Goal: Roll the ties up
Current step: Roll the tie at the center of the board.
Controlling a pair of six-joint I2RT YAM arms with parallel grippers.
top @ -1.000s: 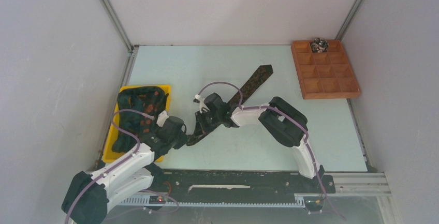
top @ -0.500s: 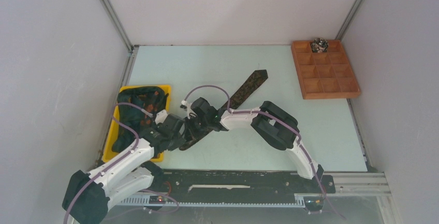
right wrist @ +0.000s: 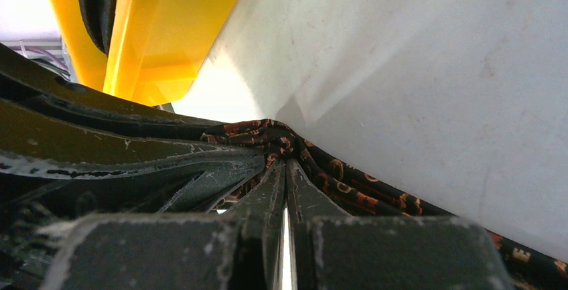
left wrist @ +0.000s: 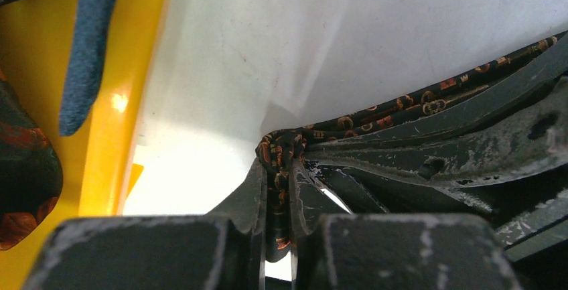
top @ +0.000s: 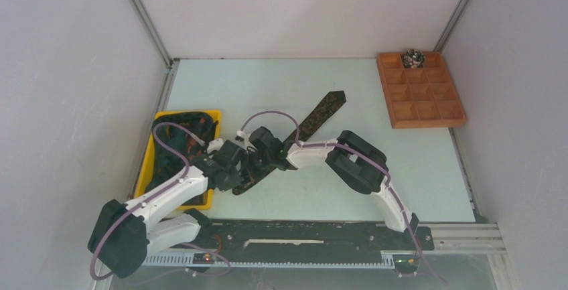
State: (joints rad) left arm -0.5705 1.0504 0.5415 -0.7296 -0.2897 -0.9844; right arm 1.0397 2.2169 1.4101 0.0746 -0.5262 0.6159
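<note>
A dark tie [top: 316, 116] with orange-brown speckles lies slantwise on the pale table [top: 268, 89], its pointed far end toward the back right. Its near end is bunched between both grippers. My left gripper [top: 242, 171] is shut on that folded end [left wrist: 280, 163]. My right gripper [top: 258, 164] is shut on the same bunch from the other side [right wrist: 281, 144], its fingers pressed together at the tips. More dark ties [top: 175, 144] lie in the yellow bin [top: 149, 181] at the left. A small rolled coil [top: 413, 57] sits in the wooden tray's back compartment.
The wooden compartment tray [top: 420, 90] stands at the back right. The yellow bin's wall [left wrist: 124, 96] is close to the left of my left gripper, with a blue-grey fabric strip [left wrist: 87, 49] hanging over it. Purple cables loop over both arms.
Both grippers moved left and nearer with the tie's end, dragging the tie that way. My left gripper has stayed close to my right gripper.
</note>
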